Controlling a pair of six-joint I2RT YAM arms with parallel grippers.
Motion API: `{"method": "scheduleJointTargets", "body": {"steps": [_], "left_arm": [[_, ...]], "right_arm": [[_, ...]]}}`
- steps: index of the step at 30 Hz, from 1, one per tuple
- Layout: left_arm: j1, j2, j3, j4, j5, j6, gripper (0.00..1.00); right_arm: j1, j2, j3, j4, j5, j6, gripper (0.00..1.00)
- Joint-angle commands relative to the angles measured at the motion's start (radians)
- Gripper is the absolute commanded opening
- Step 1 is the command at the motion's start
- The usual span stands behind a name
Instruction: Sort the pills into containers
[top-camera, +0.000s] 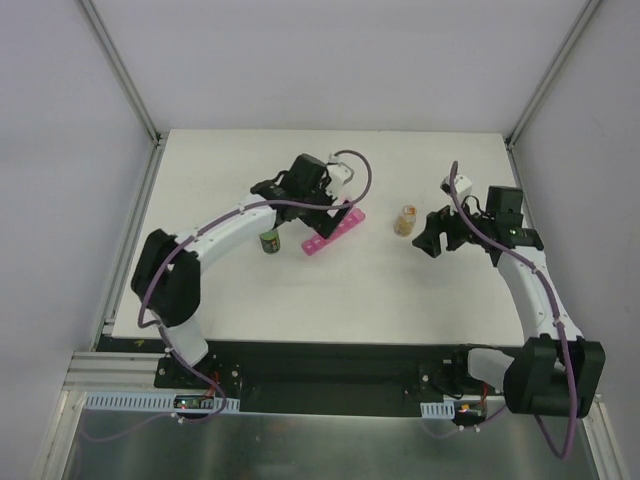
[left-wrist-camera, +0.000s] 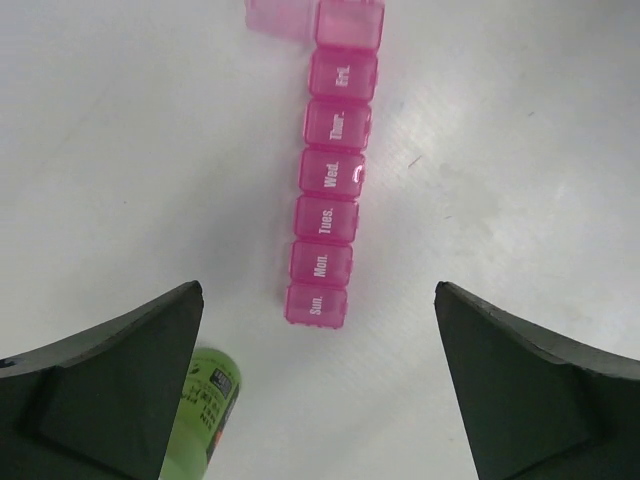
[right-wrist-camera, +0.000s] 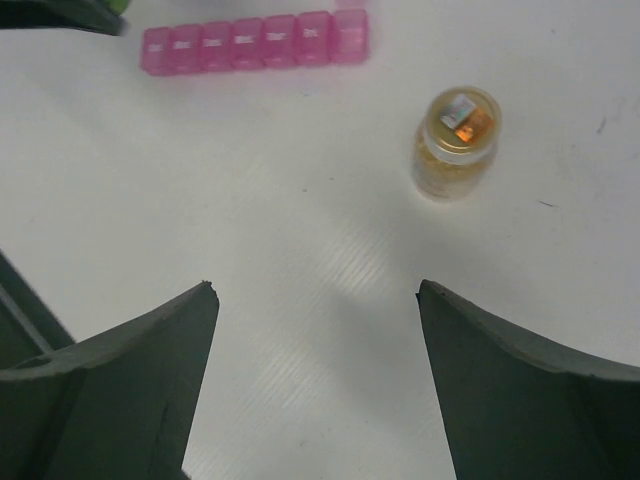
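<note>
The containers are one pink pill organizer (top-camera: 333, 230) (left-wrist-camera: 330, 170) (right-wrist-camera: 255, 45) lying flat, a row of lidded day compartments. A paler pink flap (left-wrist-camera: 278, 18) sticks out beside its far end. My left gripper (top-camera: 300, 222) (left-wrist-camera: 318, 284) hovers open over the "Sun." end, with nothing between its fingers. The pills (right-wrist-camera: 450, 172) show as amber bits inside a small clear bottle (top-camera: 405, 220) (right-wrist-camera: 456, 143) standing upright with its cap on. My right gripper (top-camera: 432, 240) (right-wrist-camera: 316, 284) is open and empty, just short of that bottle.
A green bottle with a light green cap (top-camera: 269, 242) (left-wrist-camera: 205, 410) stands beside my left finger, left of the organizer. The white table (top-camera: 330, 300) ends at grey walls on the left, back and right.
</note>
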Motion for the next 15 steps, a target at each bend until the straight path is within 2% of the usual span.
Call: {"method": "scheduleJointTargets", "body": {"steps": [1, 7, 15], "left_arm": [[0.022, -0.229, -0.086, 0.116, 0.032, -0.15, 0.99], [0.064, -0.499, -0.301, 0.24, 0.069, -0.317, 0.99], [0.076, -0.721, -0.459, 0.254, 0.166, -0.323, 0.99]], "right_arm": [[0.007, 0.115, -0.039, 0.328, 0.188, 0.263, 0.85], [0.076, 0.289, 0.015, 0.404, 0.252, 0.276, 0.86], [0.176, 0.447, 0.228, 0.303, 0.45, 0.209, 0.86]]}}
